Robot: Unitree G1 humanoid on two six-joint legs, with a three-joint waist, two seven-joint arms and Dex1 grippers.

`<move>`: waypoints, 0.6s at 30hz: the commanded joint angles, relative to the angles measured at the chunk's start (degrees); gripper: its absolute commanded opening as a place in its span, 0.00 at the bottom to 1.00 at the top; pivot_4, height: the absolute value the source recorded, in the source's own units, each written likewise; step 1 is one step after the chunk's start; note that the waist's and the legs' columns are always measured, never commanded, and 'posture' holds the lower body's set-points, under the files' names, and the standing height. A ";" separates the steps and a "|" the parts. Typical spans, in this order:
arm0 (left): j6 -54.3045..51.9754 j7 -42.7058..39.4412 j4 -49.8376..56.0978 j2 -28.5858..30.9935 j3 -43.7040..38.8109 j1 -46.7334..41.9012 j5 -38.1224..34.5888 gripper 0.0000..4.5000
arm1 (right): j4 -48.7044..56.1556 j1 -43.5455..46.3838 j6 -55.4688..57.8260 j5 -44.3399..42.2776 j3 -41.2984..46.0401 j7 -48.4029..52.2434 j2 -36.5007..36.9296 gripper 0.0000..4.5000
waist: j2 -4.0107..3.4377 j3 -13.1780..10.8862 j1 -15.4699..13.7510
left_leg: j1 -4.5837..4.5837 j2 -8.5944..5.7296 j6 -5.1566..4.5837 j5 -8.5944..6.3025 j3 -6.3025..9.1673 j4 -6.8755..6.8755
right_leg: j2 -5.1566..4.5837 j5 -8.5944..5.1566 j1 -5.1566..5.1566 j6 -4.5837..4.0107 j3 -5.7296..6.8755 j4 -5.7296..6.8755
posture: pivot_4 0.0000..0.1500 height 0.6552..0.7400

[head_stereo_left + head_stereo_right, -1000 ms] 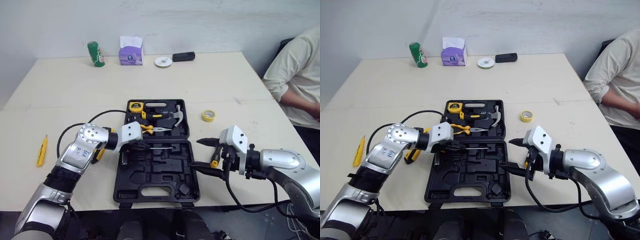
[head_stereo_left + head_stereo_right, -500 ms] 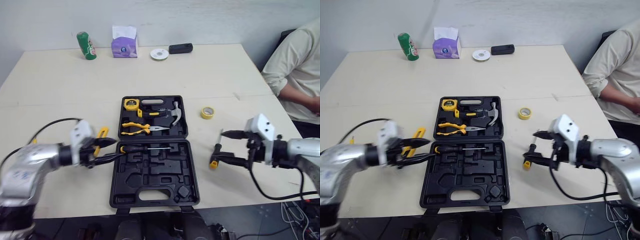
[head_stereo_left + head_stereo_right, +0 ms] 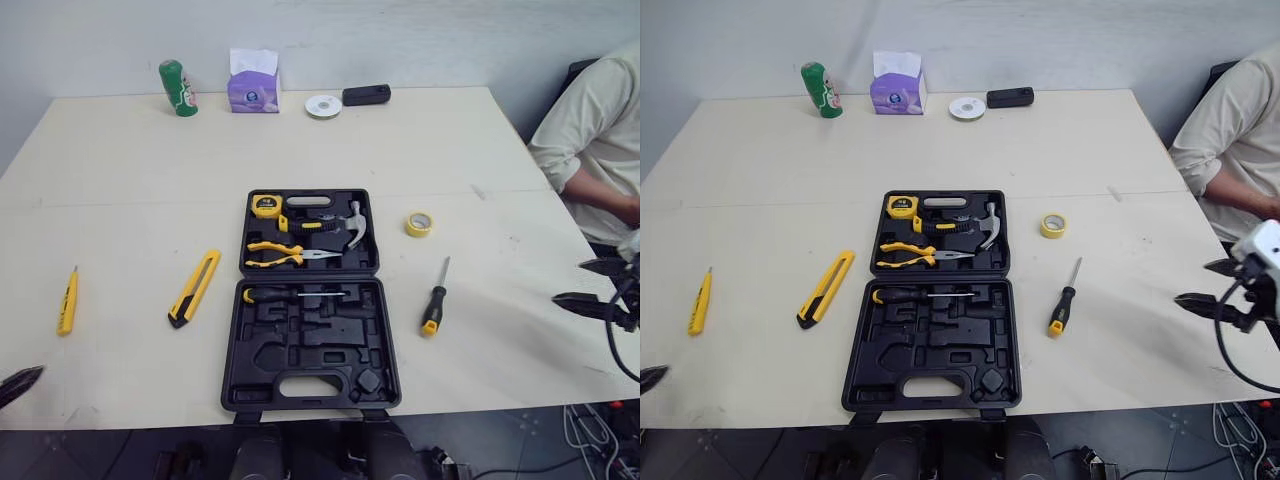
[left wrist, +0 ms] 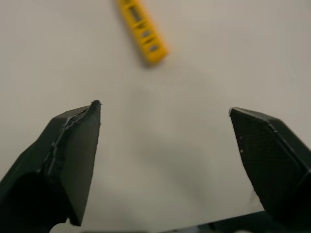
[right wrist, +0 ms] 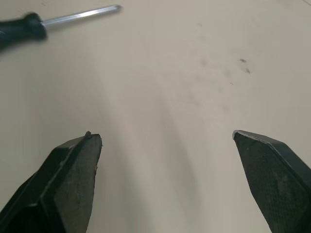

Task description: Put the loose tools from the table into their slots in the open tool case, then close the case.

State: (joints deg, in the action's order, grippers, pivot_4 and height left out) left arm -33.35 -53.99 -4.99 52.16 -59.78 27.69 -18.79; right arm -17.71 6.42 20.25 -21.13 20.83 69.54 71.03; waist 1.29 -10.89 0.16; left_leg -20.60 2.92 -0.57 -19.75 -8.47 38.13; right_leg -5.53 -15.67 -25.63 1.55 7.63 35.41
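case (image 3: 310, 340) lies open and flat on the table (image 3: 120, 170), at the middle of the front edge, with its handle toward that edge. in the far half i can see a tape measure (image 3: 267, 207), a hammer (image 3: 348, 226) and pliers (image 3: 285, 253) seated in their slots. in the near half one screwdriver (image 3: 292, 295) sits in the slot along the hinge.

three tools lie loose on the table. a second screwdriver (image 3: 434, 300) is just beside the case's right side, its tip pointing toward the far edge. a yellow knife (image 3: 194, 288) lies tilted near the case's left side. a small yellow tool (image 3: 67, 301) lies well apart from the knife, close to the left edge. a roll of yellow tape (image 3: 419, 224) sits a little beyond the second screwdriver.

along the far edge stand a green can (image 3: 177, 88), a tissue box (image 3: 250, 82), a white disc (image 3: 323, 106) and a black block (image 3: 366, 95). a person (image 3: 590, 140) in a light shirt sits at the right edge.

my left gripper (image 4: 164, 107) hangs over bare table by the front left corner, fingers spread wide and holding nothing, with the small yellow tool ahead of it. my right gripper (image 3: 570, 282) hovers near the right edge, well apart from the second screwdriver. its fingers are wide and empty too, and its wrist camera catches that screwdriver's shaft.
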 commanded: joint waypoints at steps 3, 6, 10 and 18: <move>6.55 0.85 -11.43 4.14 -0.78 -0.67 2.06 0.99 | -3.55 0.73 -3.00 1.13 3.30 -0.50 0.33 1.00 | -0.12 -0.05 0.23 | 0.00 0.00 0.04 -0.05 -0.02 -0.03 | -0.06 0.01 -0.03 0.01 -0.05 0.00 | 1.00 0.83; 6.39 0.57 -12.14 4.82 2.02 -3.53 0.79 0.99 | -0.10 -0.64 -2.16 0.55 4.00 -2.30 -1.48 1.00 | -0.19 -0.07 0.24 | 0.00 0.01 0.08 -0.09 -0.03 -0.09 | -0.06 0.00 -0.07 0.01 -0.05 0.02 | 1.00 0.83; 4.76 -2.07 -3.43 3.48 6.85 -5.06 -1.89 0.99 | 10.55 -3.57 4.81 -3.16 7.56 -6.40 -5.55 1.00 | -0.19 -0.08 0.13 | -0.01 0.08 0.22 -0.12 -0.03 -0.10 | -0.03 -0.01 -0.09 -0.03 -0.04 0.12 | 1.00 0.83; -4.94 -3.67 17.52 3.23 21.57 -15.94 -12.91 0.99 | 41.61 -7.58 27.50 -13.94 10.35 -24.94 -18.55 1.00 | -0.20 -0.08 -0.10 | 0.04 0.07 0.46 0.02 -0.01 -0.08 | -0.04 0.00 -0.01 -0.01 -0.09 0.26 | 1.00 0.83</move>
State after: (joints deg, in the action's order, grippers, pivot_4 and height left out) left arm -37.05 -57.67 9.13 54.90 -39.02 12.68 -29.21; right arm 19.45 -1.29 44.13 -33.01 29.63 48.68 52.94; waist 1.08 -10.97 0.06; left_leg -20.55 2.99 -0.11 -19.71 -8.48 38.05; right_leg -5.57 -15.67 -25.62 1.54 7.53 35.70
